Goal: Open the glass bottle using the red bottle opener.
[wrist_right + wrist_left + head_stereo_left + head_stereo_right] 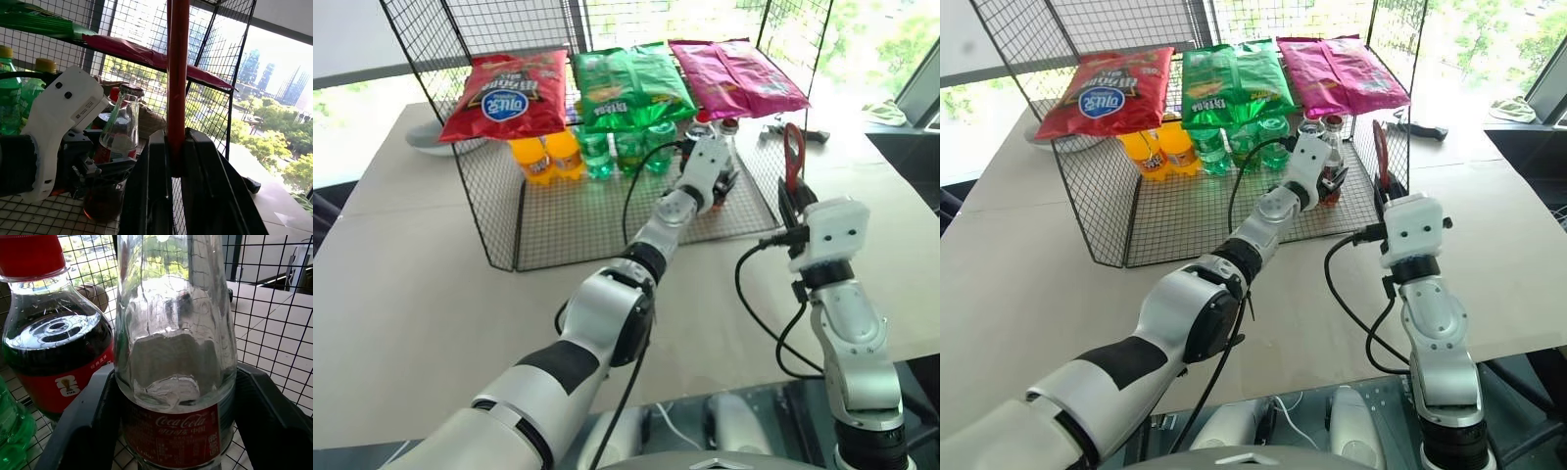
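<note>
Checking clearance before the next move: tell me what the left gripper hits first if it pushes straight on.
The left gripper already straddles the glass bottle, so it would meet that bottle first; contact isn't certain.

Glass bottle [176,357] inside wire rack [607,230]

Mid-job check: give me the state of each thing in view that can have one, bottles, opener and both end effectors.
glass bottle: upright in the wire rack, cap on, between the left fingers.
red bottle opener: held upright, clear of the bottle.
left end effector: fingers either side of the glass bottle at its label, grip not confirmed.
right end effector: shut on the red bottle opener.
dark cola bottle: upright beside the glass bottle, red screw cap on.
</note>
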Action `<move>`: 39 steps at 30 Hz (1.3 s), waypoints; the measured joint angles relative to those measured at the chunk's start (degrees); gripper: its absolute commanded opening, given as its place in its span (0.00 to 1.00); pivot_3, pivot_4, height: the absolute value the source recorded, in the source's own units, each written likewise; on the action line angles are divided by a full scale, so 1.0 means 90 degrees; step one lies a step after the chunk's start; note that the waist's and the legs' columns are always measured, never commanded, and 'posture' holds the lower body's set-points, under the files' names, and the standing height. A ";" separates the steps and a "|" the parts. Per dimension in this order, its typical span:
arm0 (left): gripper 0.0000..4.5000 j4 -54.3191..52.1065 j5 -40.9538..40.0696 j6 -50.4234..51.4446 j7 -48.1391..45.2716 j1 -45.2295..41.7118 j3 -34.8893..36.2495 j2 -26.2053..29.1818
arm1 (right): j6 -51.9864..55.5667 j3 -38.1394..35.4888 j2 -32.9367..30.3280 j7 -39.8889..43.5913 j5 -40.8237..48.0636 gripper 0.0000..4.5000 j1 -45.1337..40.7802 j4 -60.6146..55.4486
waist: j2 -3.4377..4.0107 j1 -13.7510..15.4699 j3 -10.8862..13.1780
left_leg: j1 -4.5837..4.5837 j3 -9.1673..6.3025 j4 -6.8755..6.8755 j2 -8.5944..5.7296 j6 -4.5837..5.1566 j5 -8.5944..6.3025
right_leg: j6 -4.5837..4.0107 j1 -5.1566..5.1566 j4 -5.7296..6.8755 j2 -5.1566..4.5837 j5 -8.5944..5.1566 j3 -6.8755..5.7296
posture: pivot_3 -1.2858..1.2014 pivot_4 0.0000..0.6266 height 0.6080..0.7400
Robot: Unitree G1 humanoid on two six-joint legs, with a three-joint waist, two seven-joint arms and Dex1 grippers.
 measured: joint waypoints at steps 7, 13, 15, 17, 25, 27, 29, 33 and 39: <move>0.58 -0.0073 -0.0180 -0.0061 -0.0870 0.0076 0.0117 0.0065 | -0.0001 -0.0006 -0.0003 0.0014 0.0002 0.00 -0.0021 0.0006 | 0.0000 0.0005 0.0000 | 0.0000 0.0000 0.0002 -0.0001 0.0000 0.0000 | 0.0000 0.0000 0.0001 -0.0001 0.0000 0.0000 | 0.52 0.24 1.00; 0.58 -0.0490 -0.0396 -0.0140 -0.1932 0.0406 0.0110 0.0371 | -0.0038 -0.0035 -0.0008 0.0042 0.0033 0.00 -0.0164 0.0132 | 0.0000 -0.0060 0.0000 | -0.0001 -0.0002 0.0005 0.0003 0.0000 0.0000 | 0.0000 -0.0001 0.0006 -0.0001 0.0000 0.0000 | 0.52 0.24 1.00; 0.58 -0.0877 -0.0518 -0.0047 -0.2427 0.0621 0.0094 0.0542 | -0.0072 -0.0043 -0.0009 0.0064 0.0065 0.00 -0.0202 0.0229 | 0.0000 -0.0119 0.0000 | -0.0001 -0.0002 0.0005 0.0004 0.0000 0.0000 | 0.0000 -0.0001 0.0008 -0.0001 0.0000 0.0000 | 0.52 0.24 1.00; 0.58 -0.1433 -0.0629 0.0132 -0.2870 0.0931 0.0043 0.0731 | -0.0123 -0.0053 -0.0012 0.0085 0.0095 0.00 -0.0254 0.0302 | 0.0001 -0.0150 0.0000 | -0.0003 -0.0002 0.0005 0.0005 0.0000 0.0000 | -0.0001 -0.0004 0.0010 -0.0002 0.0000 0.0002 | 0.52 0.24 1.00; 0.58 -0.6023 -0.1184 0.2756 -0.4603 0.3056 -0.0619 0.2163 | -0.0265 -0.0100 -0.0070 0.0253 0.0258 0.00 -0.0548 0.0660 | 0.0001 -0.0284 0.0000 | -0.0004 -0.0007 0.0010 0.0012 0.0000 0.0000 | -0.0002 -0.0008 0.0021 0.0002 0.0000 0.0015 | 0.52 0.24 1.00; 0.58 -0.6668 -0.1315 0.3191 -0.4647 0.3322 -0.0651 0.2356 | -0.0297 -0.0099 -0.0077 0.0318 0.0294 0.00 -0.0591 0.0739 | 0.0001 -0.0257 0.0000 | -0.0004 -0.0009 0.0017 0.0012 0.0000 0.0000 | -0.0002 -0.0007 0.0023 0.0002 0.0000 0.0015 | 0.52 0.24 1.00; 0.58 -0.7317 -0.1493 0.3573 -0.4656 0.3540 -0.0646 0.2488 | -0.0339 -0.0087 -0.0077 0.0344 0.0327 0.00 -0.0623 0.0801 | 0.0001 -0.0222 0.0000 | -0.0004 -0.0009 0.0020 0.0012 0.0000 0.0000 | -0.0002 -0.0006 0.0025 0.0001 0.0000 0.0015 | 0.52 0.24 1.00; 0.58 -0.8669 -0.2031 0.4125 -0.4780 0.4373 -0.0601 0.2842 | -0.0451 -0.0063 -0.0078 0.0442 0.0399 0.00 -0.0740 0.1009 | 0.0004 -0.0256 -0.0002 | 0.0000 -0.0006 0.0014 0.0013 -0.0001 -0.0001 | -0.0003 -0.0009 0.0025 0.0002 0.0000 0.0026 | 0.52 0.24 1.00; 0.58 -0.9456 -0.2298 0.4242 -0.4750 0.5456 -0.0485 0.3374 | -0.0589 -0.0050 -0.0082 0.0556 0.0470 0.00 -0.0868 0.1264 | 0.0004 -0.0262 -0.0002 | 0.0011 -0.0002 0.0015 0.0014 -0.0001 -0.0001 | -0.0003 -0.0005 0.0028 0.0004 0.0000 0.0033 | 0.52 0.24 1.00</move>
